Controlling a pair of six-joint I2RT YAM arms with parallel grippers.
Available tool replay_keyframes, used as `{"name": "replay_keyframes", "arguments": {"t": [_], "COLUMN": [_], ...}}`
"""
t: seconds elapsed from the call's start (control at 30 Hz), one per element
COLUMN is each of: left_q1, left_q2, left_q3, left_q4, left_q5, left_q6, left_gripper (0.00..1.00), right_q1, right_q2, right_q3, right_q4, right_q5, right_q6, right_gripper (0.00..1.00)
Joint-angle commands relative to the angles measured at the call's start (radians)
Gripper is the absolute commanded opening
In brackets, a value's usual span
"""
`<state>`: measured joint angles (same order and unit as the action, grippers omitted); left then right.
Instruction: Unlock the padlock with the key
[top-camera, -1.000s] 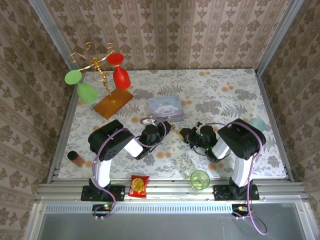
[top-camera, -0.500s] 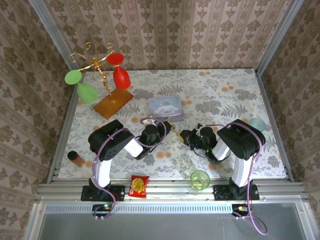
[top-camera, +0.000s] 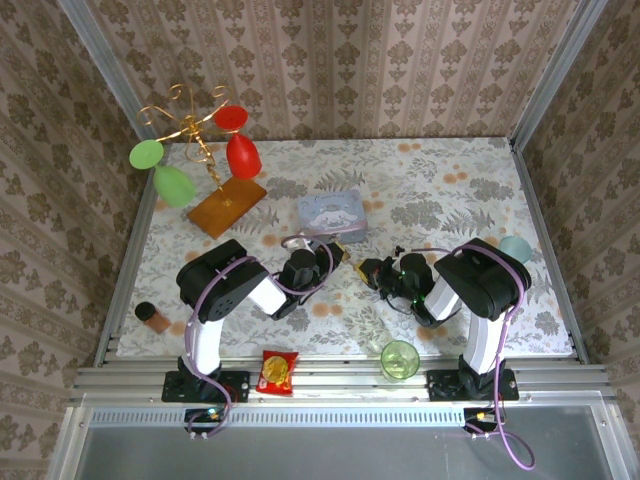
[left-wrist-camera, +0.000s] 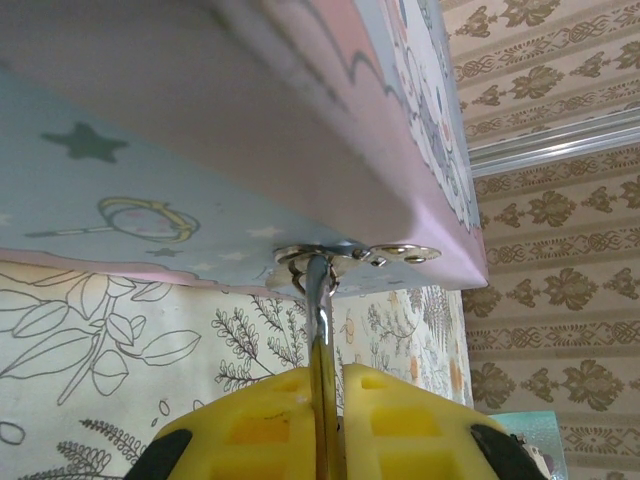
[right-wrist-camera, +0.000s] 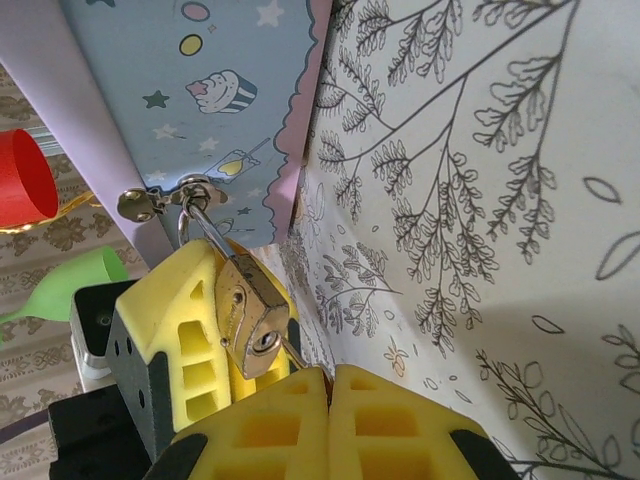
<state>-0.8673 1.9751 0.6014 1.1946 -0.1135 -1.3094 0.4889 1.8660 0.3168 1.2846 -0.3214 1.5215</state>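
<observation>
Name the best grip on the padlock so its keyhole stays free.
Pinch the brass body by its sides with the left gripper. The padlock hangs from the tin's hasp with its keyhole end facing the right gripper and the key, so the brass body's bottom must stay clear.

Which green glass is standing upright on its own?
The green tumbler at the near edge; the green wine glass hangs from the gold rack.

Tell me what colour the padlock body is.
The padlock is brass-gold; the right wrist view shows it best.
</observation>
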Motion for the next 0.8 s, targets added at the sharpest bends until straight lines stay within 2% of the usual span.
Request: {"name": "replay_keyframes", "arguments": {"t": [0.0,0.77], "left_q1": [-0.014,-0.014], "left_q2": [-0.012,0.007], "left_q3": [0.0,0.006], "left_q4": [0.067,0.087], "left_q5": [0.014,0.012], "left_q6": [0.007,-0.001], "left_gripper": [0.0,0.0], "right_q1": [0.001,-0.003], "right_q2": [-0.03,-0.055], "right_q3": [0.019,-0.029], "right_q4": [0.032,0.032], "right_q5": [0.021,0.028], "right_q6": [-0.027,-0.044], "right_gripper": [0.0,0.0]}}
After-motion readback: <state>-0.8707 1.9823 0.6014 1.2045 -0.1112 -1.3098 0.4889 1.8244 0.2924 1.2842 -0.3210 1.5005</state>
